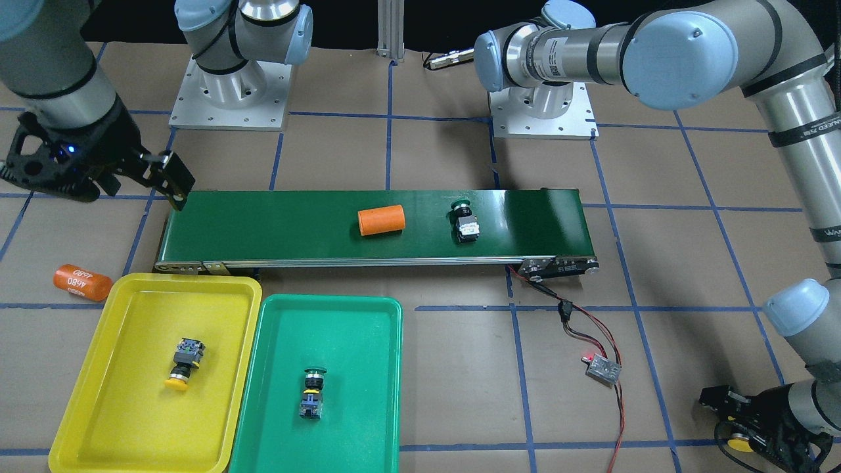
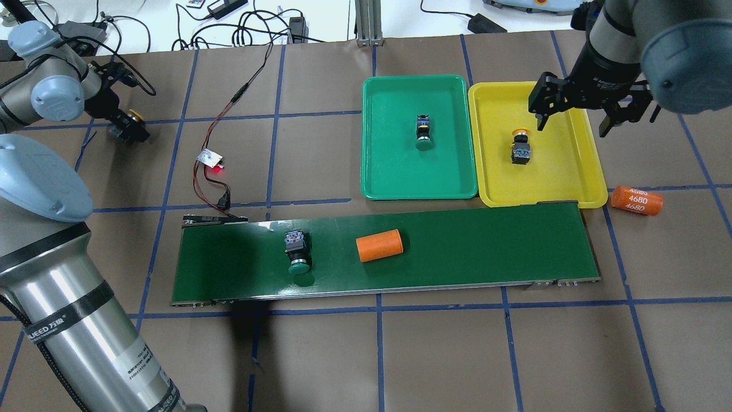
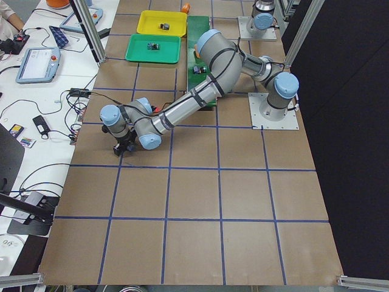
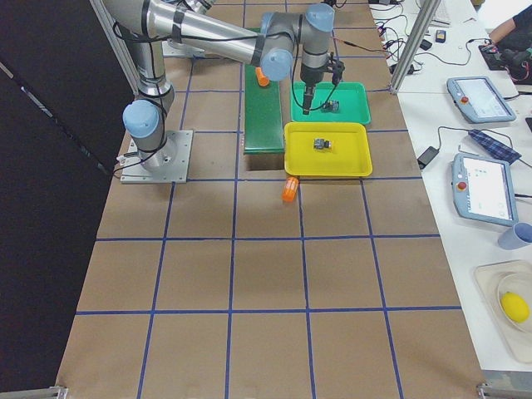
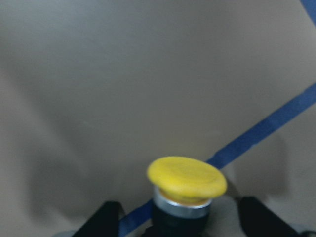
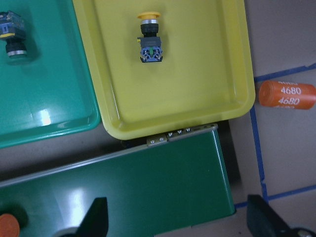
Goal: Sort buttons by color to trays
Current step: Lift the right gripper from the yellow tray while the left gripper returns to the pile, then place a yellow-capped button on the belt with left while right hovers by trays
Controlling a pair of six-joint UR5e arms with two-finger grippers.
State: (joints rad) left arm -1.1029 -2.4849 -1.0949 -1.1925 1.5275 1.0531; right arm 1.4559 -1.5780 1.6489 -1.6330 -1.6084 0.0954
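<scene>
A yellow-capped button (image 5: pixel 186 178) sits between the fingers of my left gripper (image 2: pixel 130 123), which is closing on it low over the paper, far from the trays. A second yellow button (image 2: pixel 520 147) lies in the yellow tray (image 2: pixel 577 183). One green button (image 2: pixel 423 133) lies in the green tray (image 2: pixel 394 177). Another green button (image 2: pixel 297 253) lies on the conveyor belt. My right gripper (image 2: pixel 573 126) hangs open and empty above the yellow tray's far right part.
The dark-green conveyor belt (image 2: pixel 486 246) runs across the table in front of the trays, with an orange cylinder (image 2: pixel 380 245) lying on it. A second orange cylinder (image 2: pixel 636 200), marked 4680, lies on the paper right of the yellow tray. Red-black wires and a small board (image 2: pixel 209 158) lie near the belt's left end.
</scene>
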